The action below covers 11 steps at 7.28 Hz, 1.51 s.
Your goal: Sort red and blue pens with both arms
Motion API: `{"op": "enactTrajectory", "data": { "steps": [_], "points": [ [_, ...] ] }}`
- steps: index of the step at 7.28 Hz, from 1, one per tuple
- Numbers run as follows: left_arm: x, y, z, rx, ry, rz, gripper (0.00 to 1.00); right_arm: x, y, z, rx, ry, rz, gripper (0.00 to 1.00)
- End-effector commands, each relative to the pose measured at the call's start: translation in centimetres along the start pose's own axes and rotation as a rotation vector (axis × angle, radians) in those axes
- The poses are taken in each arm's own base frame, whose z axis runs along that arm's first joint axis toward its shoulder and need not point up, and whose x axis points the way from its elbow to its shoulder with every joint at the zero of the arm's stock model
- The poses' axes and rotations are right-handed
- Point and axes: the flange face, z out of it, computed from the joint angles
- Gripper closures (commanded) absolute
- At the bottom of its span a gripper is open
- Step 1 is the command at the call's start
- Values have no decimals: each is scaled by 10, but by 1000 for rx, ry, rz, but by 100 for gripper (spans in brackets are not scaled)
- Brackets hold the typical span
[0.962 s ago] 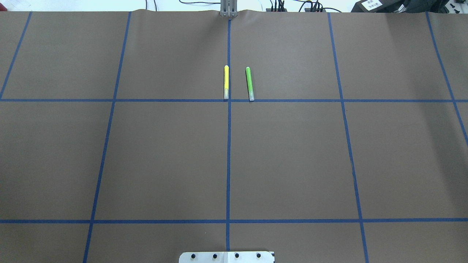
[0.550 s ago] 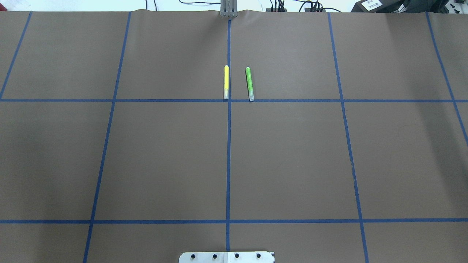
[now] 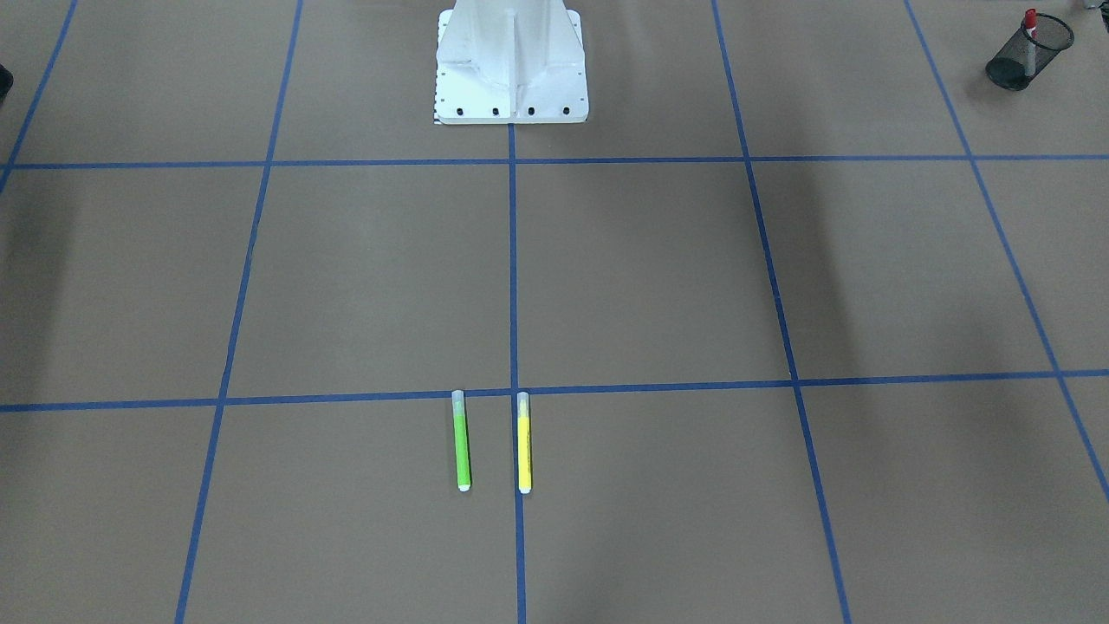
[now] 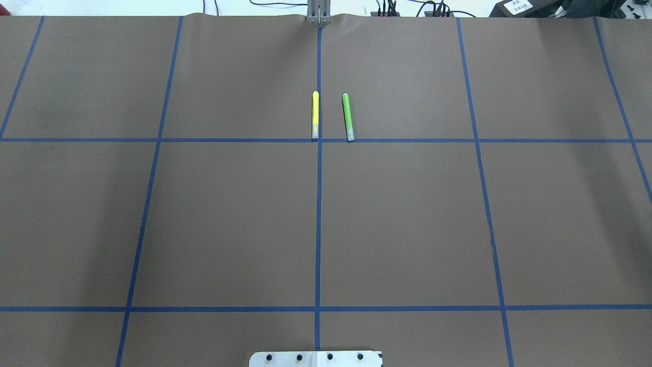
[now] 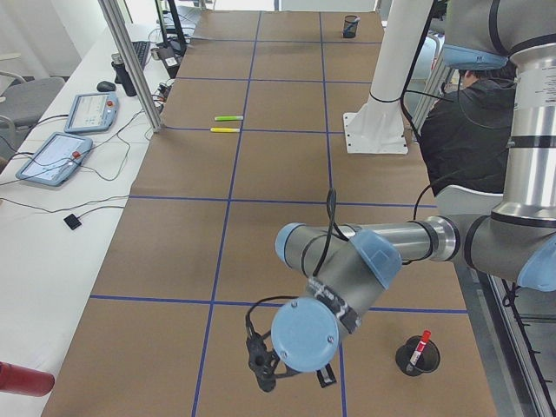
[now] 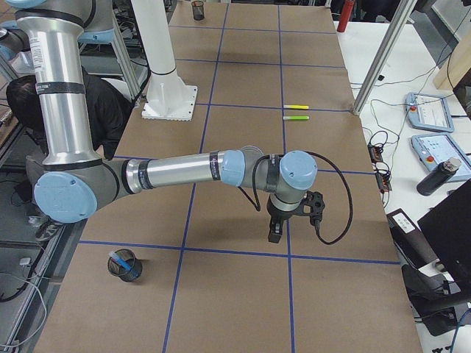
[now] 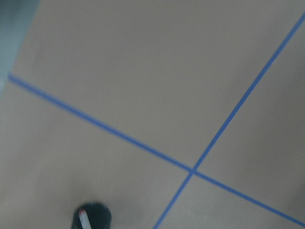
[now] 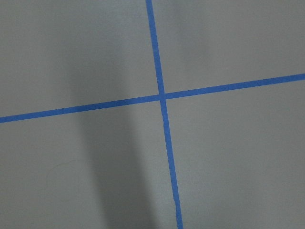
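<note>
Fingers of left gripper [image 5: 265, 369] and right gripper [image 6: 274, 234]: spread or pressed, cannot tell; red pen [image 5: 421, 346] stands in mesh cup [image 5: 407, 360]; blue pen [image 6: 118, 259] sits in second cup [image 6: 132, 273].

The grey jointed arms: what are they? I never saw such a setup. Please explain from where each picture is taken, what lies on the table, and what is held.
They are two robot arms over a table covered in brown paper with blue tape lines. Two pictures look down: one from behind the robot, one facing it. Two look along the table from its ends: the left arm is near in one, the right arm in the other. Two blurry close-ups come from wrist cameras. A yellow marker and a green marker lie side by side. A red pen stands in one mesh cup, a blue pen in another cup. I see nothing in the left gripper or right gripper; open or shut, I cannot tell.
</note>
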Motion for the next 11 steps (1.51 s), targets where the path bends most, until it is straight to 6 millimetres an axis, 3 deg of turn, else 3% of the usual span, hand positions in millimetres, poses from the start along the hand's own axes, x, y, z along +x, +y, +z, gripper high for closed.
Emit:
{"op": "enactTrajectory", "data": {
  "steps": [1,2,4,6,8,11],
  "points": [
    [94,-53,19,99,-82,343,0,-4,-1,2,31,4,-43,0],
    [112,-63,24,121,-90,310,0,5,-2,9,18,12,-31,0],
    [166,-84,47,204,-91,251,0,21,-6,24,8,14,-20,0],
    [219,-94,91,199,-85,319,0,28,-5,31,-4,14,-6,0],
    [202,-104,112,195,-87,324,0,32,-6,36,16,13,33,0],
    [202,-104,112,200,-77,250,0,34,-10,36,57,11,88,0]
  ]
}}
